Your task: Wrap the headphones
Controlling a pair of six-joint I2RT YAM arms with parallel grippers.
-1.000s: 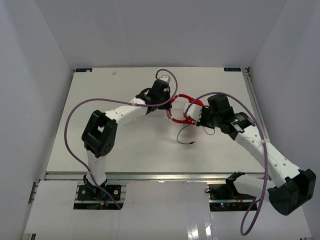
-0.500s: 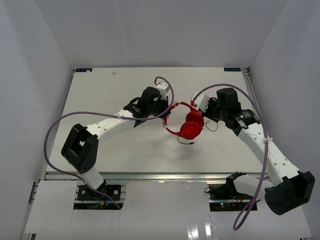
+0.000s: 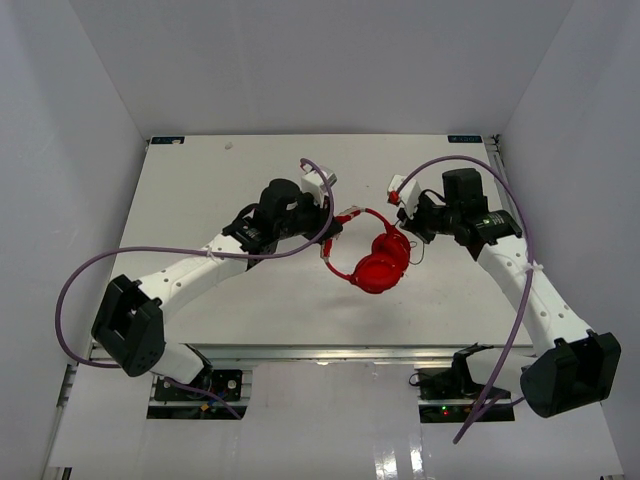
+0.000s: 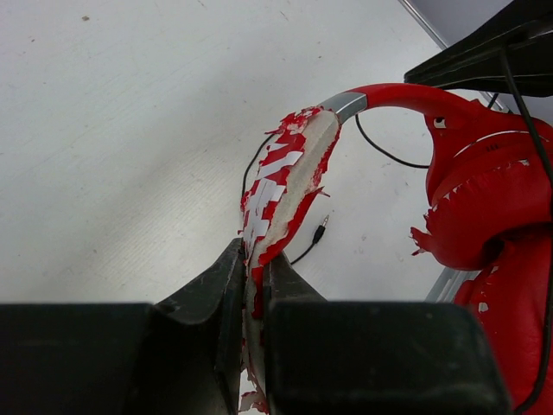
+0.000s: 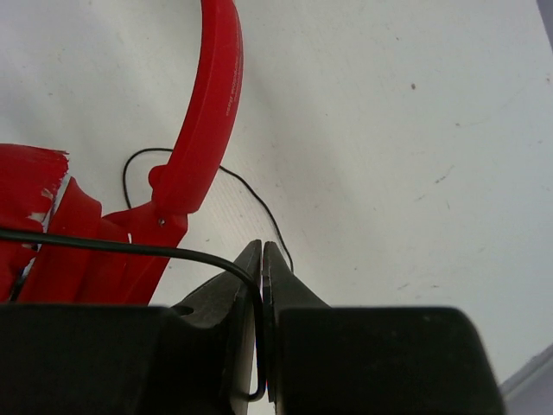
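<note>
The left gripper (image 3: 337,222) is touching the headband of the headphones (image 3: 378,266); the right gripper (image 3: 412,226) is sitting just right of their cups.
</note>
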